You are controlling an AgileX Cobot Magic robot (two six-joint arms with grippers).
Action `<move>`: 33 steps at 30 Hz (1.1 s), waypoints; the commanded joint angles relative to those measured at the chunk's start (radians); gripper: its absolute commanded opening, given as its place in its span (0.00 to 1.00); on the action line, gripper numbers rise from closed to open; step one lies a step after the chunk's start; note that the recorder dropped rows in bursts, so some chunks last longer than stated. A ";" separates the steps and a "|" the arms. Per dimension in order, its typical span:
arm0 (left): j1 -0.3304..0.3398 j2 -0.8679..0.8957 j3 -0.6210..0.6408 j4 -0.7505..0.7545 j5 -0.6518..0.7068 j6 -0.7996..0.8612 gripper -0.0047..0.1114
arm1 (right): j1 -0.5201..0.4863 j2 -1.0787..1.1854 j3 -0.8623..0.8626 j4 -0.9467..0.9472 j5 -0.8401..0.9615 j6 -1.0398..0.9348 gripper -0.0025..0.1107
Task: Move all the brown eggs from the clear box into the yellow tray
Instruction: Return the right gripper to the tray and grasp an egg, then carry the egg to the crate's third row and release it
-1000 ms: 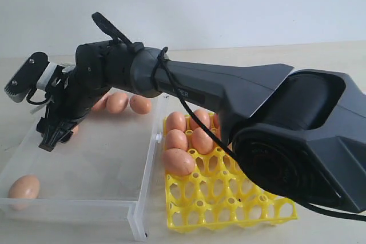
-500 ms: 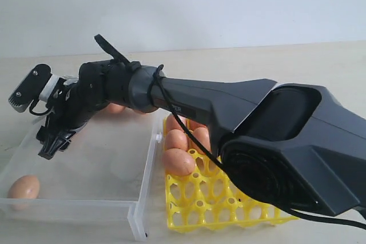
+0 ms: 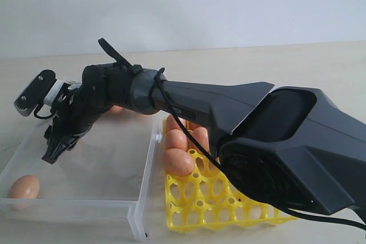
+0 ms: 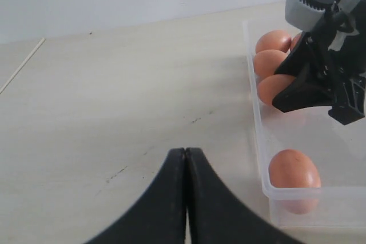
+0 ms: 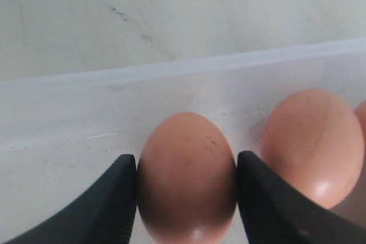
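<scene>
**A:** Where is the smooth, oval, orange-brown egg point(image 5: 186, 178)?

**B:** On the floor of the shallow, frosted clear plastic box point(image 5: 171, 72), near its wall, beside a twin point(image 5: 309, 147). The right tool point(image 5: 186, 161) clasps it, black pads point(image 5: 114, 198) on both flanks, ready for lifting.

**A:** Destination?

**B:** The bright yellow lattice tray point(image 3: 229, 198), front cups free. The left tool point(image 4: 185, 152) idles pinched shut above the tabletop point(image 4: 114, 84).
</scene>
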 commanded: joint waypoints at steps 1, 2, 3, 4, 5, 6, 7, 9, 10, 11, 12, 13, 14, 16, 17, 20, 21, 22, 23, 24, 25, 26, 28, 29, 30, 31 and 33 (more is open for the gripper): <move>-0.008 -0.006 -0.004 -0.002 -0.009 -0.006 0.04 | -0.005 -0.003 -0.008 0.001 0.005 0.016 0.02; -0.008 -0.006 -0.004 -0.002 -0.009 -0.006 0.04 | -0.005 -0.007 -0.008 0.001 0.005 0.036 0.02; -0.008 -0.006 -0.004 -0.002 -0.009 -0.006 0.04 | -0.008 -0.015 -0.008 0.013 -0.003 0.073 0.02; -0.008 -0.006 -0.004 -0.002 -0.009 -0.006 0.04 | -0.010 -0.023 -0.008 0.026 -0.010 0.100 0.02; -0.008 -0.006 -0.004 -0.002 -0.009 -0.006 0.04 | -0.015 -0.032 -0.008 0.027 -0.020 0.131 0.02; -0.008 -0.006 -0.004 -0.002 -0.009 -0.006 0.04 | -0.017 -0.047 -0.006 0.025 -0.030 0.161 0.02; -0.008 -0.006 -0.004 -0.002 -0.009 -0.006 0.04 | -0.022 -0.064 -0.006 0.019 -0.034 0.185 0.02; -0.008 -0.006 -0.004 -0.002 -0.009 -0.006 0.04 | -0.032 -0.101 0.000 -0.013 -0.034 0.237 0.02; -0.008 -0.006 -0.004 -0.002 -0.009 -0.006 0.04 | -0.038 -0.124 0.014 -0.032 -0.042 0.272 0.02; -0.008 -0.006 -0.004 -0.002 -0.009 -0.006 0.04 | -0.042 -0.151 0.037 -0.049 -0.056 0.299 0.02; -0.008 -0.006 -0.004 -0.002 -0.009 -0.006 0.04 | -0.047 -0.177 0.062 -0.061 -0.071 0.311 0.02; -0.008 -0.006 -0.004 -0.002 -0.009 -0.006 0.04 | -0.052 -0.214 0.102 -0.075 -0.093 0.322 0.02; -0.008 -0.006 -0.004 -0.002 -0.009 -0.006 0.04 | -0.055 -0.253 0.152 -0.082 -0.126 0.331 0.02; -0.008 -0.006 -0.004 -0.002 -0.009 -0.006 0.04 | -0.062 -0.334 0.262 -0.095 -0.200 0.343 0.02; -0.008 -0.006 -0.004 -0.002 -0.009 -0.006 0.04 | -0.062 -0.384 0.332 -0.104 -0.250 0.352 0.02; -0.008 -0.006 -0.004 -0.002 -0.009 -0.006 0.04 | -0.064 -0.540 0.563 -0.144 -0.413 0.366 0.02; -0.008 -0.006 -0.004 -0.002 -0.009 -0.006 0.04 | -0.064 -0.584 0.655 -0.155 -0.465 0.376 0.02; -0.008 -0.006 -0.004 -0.002 -0.009 -0.006 0.04 | -0.064 -0.650 0.770 -0.171 -0.551 0.398 0.02; -0.008 -0.006 -0.004 -0.002 -0.009 -0.006 0.04 | -0.064 -0.693 0.848 -0.185 -0.612 0.420 0.02; -0.008 -0.006 -0.004 -0.002 -0.009 -0.006 0.04 | -0.064 -0.736 0.925 -0.189 -0.677 0.437 0.02; -0.008 -0.006 -0.004 -0.002 -0.009 -0.006 0.04 | -0.064 -0.796 1.040 -0.187 -0.773 0.462 0.02; -0.008 -0.006 -0.004 -0.002 -0.009 -0.006 0.04 | -0.064 -0.834 1.112 -0.187 -0.833 0.481 0.02; -0.008 -0.006 -0.004 -0.002 -0.009 -0.006 0.04 | -0.064 -0.913 1.284 -0.187 -0.969 0.502 0.02; -0.008 -0.006 -0.004 -0.002 -0.009 -0.006 0.04 | -0.064 -0.939 1.347 -0.184 -1.027 0.517 0.02; -0.008 -0.006 -0.004 -0.002 -0.009 -0.006 0.04 | -0.064 -0.966 1.420 -0.184 -1.069 0.531 0.02; -0.008 -0.006 -0.004 -0.002 -0.009 -0.006 0.04 | -0.064 -0.990 1.486 -0.183 -1.127 0.548 0.02; -0.008 -0.006 -0.004 -0.002 -0.009 -0.006 0.04 | -0.064 -1.026 1.596 -0.183 -1.183 0.577 0.02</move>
